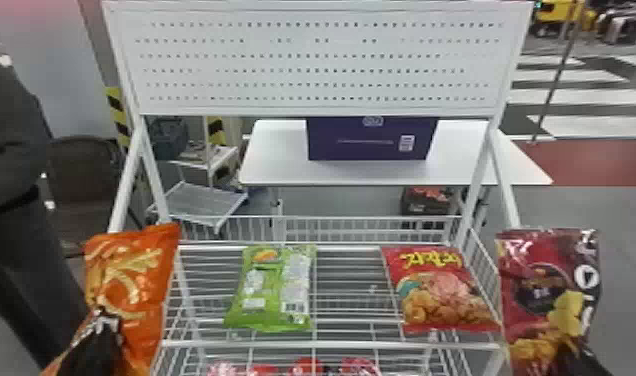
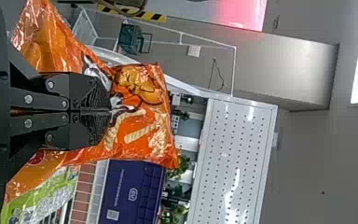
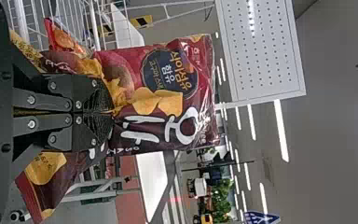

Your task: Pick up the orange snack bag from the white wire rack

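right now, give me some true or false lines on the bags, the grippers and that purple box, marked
1. The left gripper holds the orange snack bag. True.
2. The right gripper is empty. False: its jaws are shut on a maroon bag.
3. On the white wire rack, the green bag lies left of the red bag. True.
4. The purple box is on the wire rack. False: it sits on the white table beyond.

White table (image 1: 277,160), grey floor (image 1: 602,240), black-and-white floor stripes (image 1: 582,96), strip lights (image 3: 281,130) overhead.
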Robot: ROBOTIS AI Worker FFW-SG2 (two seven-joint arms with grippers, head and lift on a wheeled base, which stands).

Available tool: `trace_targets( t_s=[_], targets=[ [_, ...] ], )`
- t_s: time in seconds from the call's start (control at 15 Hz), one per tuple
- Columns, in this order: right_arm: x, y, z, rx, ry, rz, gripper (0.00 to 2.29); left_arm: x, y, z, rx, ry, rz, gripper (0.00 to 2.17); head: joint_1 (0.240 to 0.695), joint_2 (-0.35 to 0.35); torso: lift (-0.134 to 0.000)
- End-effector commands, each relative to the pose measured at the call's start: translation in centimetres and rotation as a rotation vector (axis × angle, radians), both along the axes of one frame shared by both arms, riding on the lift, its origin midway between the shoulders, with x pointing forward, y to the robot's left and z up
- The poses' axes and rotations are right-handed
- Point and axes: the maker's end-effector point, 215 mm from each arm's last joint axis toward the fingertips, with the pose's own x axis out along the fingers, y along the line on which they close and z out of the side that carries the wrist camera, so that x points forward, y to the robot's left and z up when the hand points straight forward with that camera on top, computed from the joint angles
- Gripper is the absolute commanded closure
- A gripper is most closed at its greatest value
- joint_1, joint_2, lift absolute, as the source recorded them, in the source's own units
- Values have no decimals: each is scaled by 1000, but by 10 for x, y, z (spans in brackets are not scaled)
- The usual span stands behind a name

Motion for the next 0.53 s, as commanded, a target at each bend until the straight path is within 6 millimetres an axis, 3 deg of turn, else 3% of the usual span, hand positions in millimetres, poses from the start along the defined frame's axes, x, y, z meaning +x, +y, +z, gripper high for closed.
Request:
trace_targets(
  t_s=[0.0,0.47],
  targets=[
    [0,-1,0,2,1,0,2135,-1,0,-6,5,11,-2,2142,499,0,0],
    [1,2,0,6,1,5,2135,-2,-2,-6,17,9,-1,2142,499,0,0]
  ],
)
